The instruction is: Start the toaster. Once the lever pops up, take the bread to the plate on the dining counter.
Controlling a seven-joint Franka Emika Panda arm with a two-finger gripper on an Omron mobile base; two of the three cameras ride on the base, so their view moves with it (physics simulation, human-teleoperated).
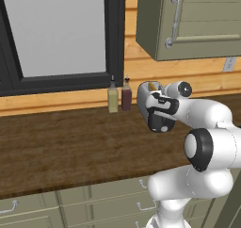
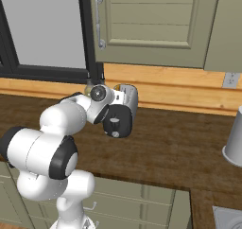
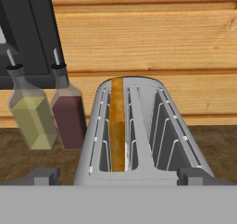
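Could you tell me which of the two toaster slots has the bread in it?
In the hand view, the left slot of the toaster, the one nearer the two bottles, holds the bread standing on edge. The right slot shows only bare wire guides.

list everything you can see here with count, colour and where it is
toaster: one, silver-grey, on the wooden counter by the back wall, two slots
bread: one slice, tan with brown crust, standing in the toaster's left slot in the hand view
bottles: two, one pale yellow-green, one dark red-brown, side by side left of the toaster
counter: one, dark brown wood top, olive drawers below
window: one, black frame, grey pane, above the counter
wall cabinet: one, olive with metal handle, upper right
wall outlet: one, pale, on the wood wall
grey canister: one, far right on the counter
arm: one, white with dark joints
hand: one, open, just in front of the toaster
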